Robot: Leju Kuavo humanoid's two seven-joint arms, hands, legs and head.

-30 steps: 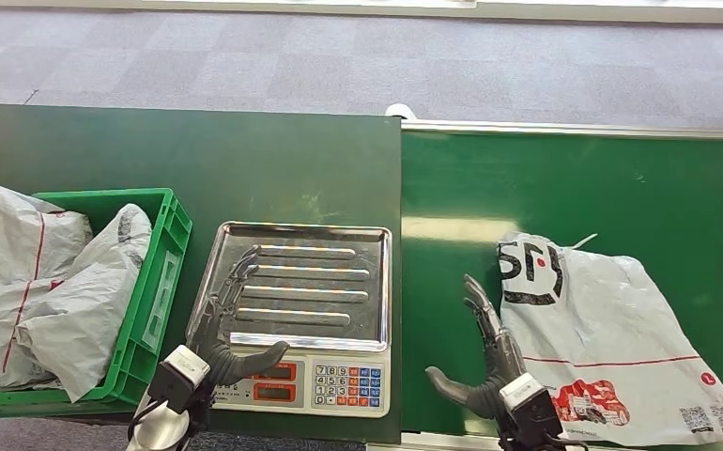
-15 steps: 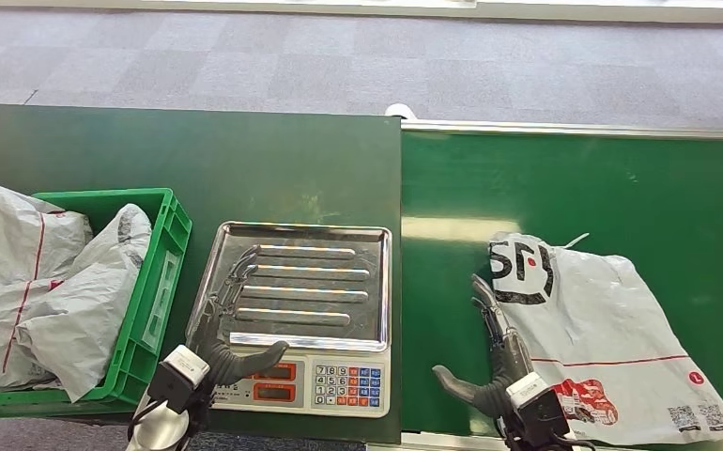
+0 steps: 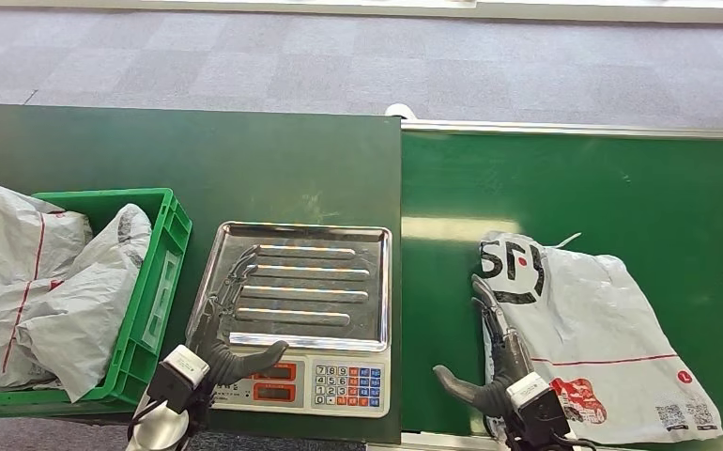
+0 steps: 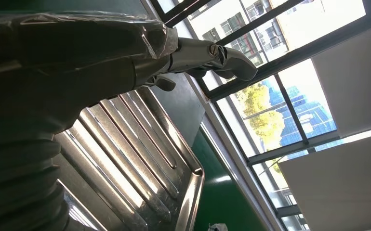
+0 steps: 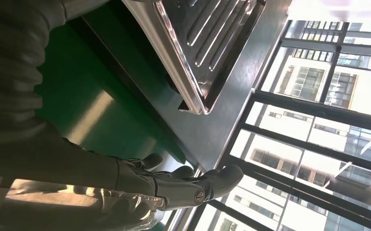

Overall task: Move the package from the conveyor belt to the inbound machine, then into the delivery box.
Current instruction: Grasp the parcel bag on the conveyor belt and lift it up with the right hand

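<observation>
The package [image 3: 588, 343] lies at lower right on the conveyor belt [image 3: 564, 178], long axis slanting down-right, its left edge just beside the right hand [image 3: 491, 362], fingers [image 3: 485, 303] released and empty

I am reading black "SF" letters on the grey package [image 3: 583, 329] lying on the conveyor belt [image 3: 621, 188]; the scale's keypad [image 3: 346, 382] digits are clear enough for me to read.

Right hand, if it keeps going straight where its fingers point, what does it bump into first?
Probably the grey package. The right hand points away from the robot along the package's near-left edge, fingers already at or over it; depth is unclear.
</observation>
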